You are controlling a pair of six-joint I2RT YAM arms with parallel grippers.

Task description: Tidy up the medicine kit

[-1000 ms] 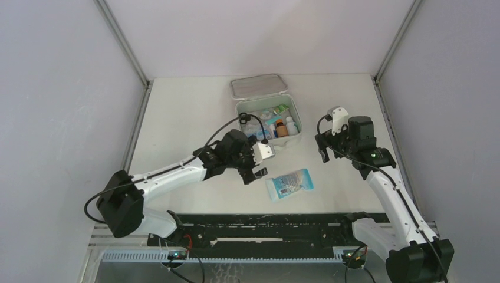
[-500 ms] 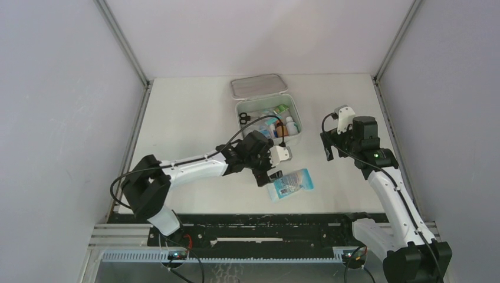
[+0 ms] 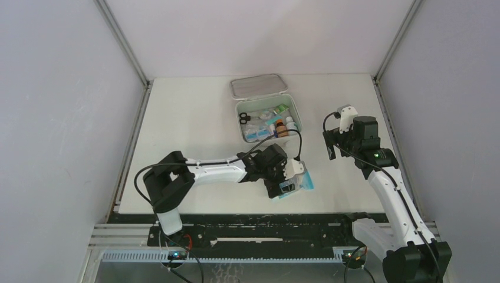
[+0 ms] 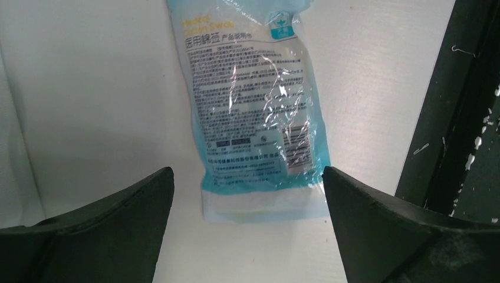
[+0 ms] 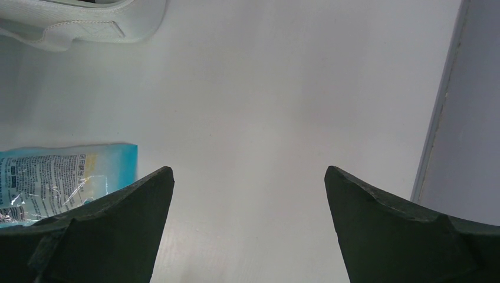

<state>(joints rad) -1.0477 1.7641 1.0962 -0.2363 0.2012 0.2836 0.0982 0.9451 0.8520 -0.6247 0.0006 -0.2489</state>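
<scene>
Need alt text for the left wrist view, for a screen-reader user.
A light blue plastic packet with printed text lies flat on the white table, framed by the open left hand, whose two dark fingers sit spread on either side of the packet's near end. A black rail runs along the right edge of the view.

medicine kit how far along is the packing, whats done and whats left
Done: the medicine kit stands open with scissors and bottles inside. In hand: the left gripper, open, hovers over the blue packet on the table, gripping nothing. The right gripper is open over the table, holding nothing. Left: pick up that packet, put it in the kit and probably close the lid.
</scene>
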